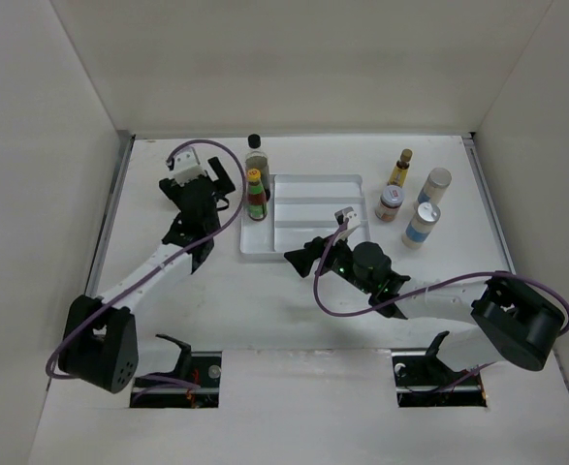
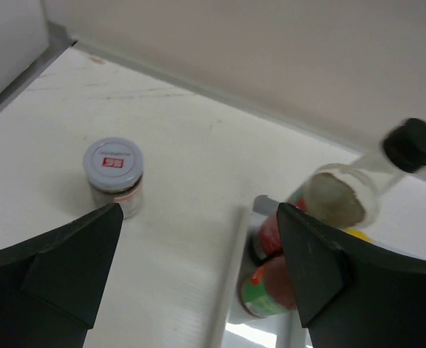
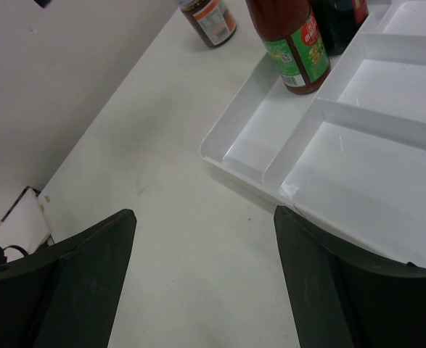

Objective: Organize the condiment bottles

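— Left gripper (image 2: 198, 217), as I had it: fingers spread, nothing held, hanging over the table (image 1: 265, 300) at the far-left corner of the white divided tray (image 1: 318, 177). Right gripper (image 3: 204, 214): likewise spread and empty, low at the tray's near-left corner.

— Where did everything stand?

— Plate (a): the red-green yellow-capped bottle (image 1: 256, 199) stood in the tray's left compartment. The black-capped bottle (image 1: 256, 155) was just beyond it, apparently in the same compartment. A short silver-lidded jar (image 2: 113, 174) sat on the table left of the tray. Right of the tray, all outside it, were the slim amber bottle (image 1: 400, 167), a second short jar (image 1: 390, 201), the far blue-white cylinder (image 1: 437, 184) and the near blue-white cylinder (image 1: 422, 223).

— How far along was the work?

— Early, by my reading: two of seven placed at most, five left on the table. The other compartments showed no bottles.

— Any legible writing?

— None I could read. The left jar's lid bore a red mark with pale characters. The red-green bottle's green label carried print, too small to make out.
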Tool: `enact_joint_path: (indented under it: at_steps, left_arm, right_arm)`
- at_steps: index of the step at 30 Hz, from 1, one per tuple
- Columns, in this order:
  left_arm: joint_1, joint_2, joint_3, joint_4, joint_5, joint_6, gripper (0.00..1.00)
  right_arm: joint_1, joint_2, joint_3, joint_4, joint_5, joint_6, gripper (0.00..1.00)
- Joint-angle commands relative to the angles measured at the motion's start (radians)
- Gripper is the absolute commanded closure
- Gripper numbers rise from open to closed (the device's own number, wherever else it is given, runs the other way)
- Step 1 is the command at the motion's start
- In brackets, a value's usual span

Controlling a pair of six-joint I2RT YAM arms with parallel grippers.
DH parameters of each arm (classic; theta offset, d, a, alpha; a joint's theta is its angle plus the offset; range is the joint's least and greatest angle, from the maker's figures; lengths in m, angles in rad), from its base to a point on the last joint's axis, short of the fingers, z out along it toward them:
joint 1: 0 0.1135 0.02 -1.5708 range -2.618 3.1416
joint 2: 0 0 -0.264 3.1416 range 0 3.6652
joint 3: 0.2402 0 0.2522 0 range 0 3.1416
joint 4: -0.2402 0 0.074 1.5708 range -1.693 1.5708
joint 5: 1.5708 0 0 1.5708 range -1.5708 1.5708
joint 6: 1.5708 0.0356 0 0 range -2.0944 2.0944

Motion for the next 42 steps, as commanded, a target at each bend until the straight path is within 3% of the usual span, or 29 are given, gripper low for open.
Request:
enact_joint_path:
  at_steps: [1,7,13,20,28,38,42]
  left_arm:
    - [0.094,0.06,-0.01,-0.05,0.032,-0.117,0.11]
    - [0.237,0.27,0.122,-0.068,0.114,-0.142,0.1]
    - [0.288,0.42,0.256,-0.088,0.124,-0.139,0.1]
    - [0.319,0.529,0.354,-0.097,0.131,-0.123,0.11]
    - [0.326,0.575,0.372,-0.117,0.128,-0.125,0.14]
    - [0.334,0.537,0.349,-0.125,0.123,-0.12,0.12]
    - [0.352,0.581,0.377,-0.149,0.143,-0.12,0.17]
  right_arm:
    - [-0.003,-0.006,0.008,0.053,-0.013,0.008,0.16]
    - [-0.003,-0.004,0.011,0.055,-0.013,0.008,0.1]
    - [0.007,0.01,0.023,0.058,-0.044,-0.003,0.11]
    - [0.082,0.025,0.043,0.101,-0.18,-0.039,0.12]
    - [0.234,0.057,0.083,0.093,-0.306,-0.165,0.1]
    - [0.259,0.079,0.1,0.072,-0.339,-0.179,0.09]
    - [0.259,0.085,0.105,0.067,-0.319,-0.182,0.09]
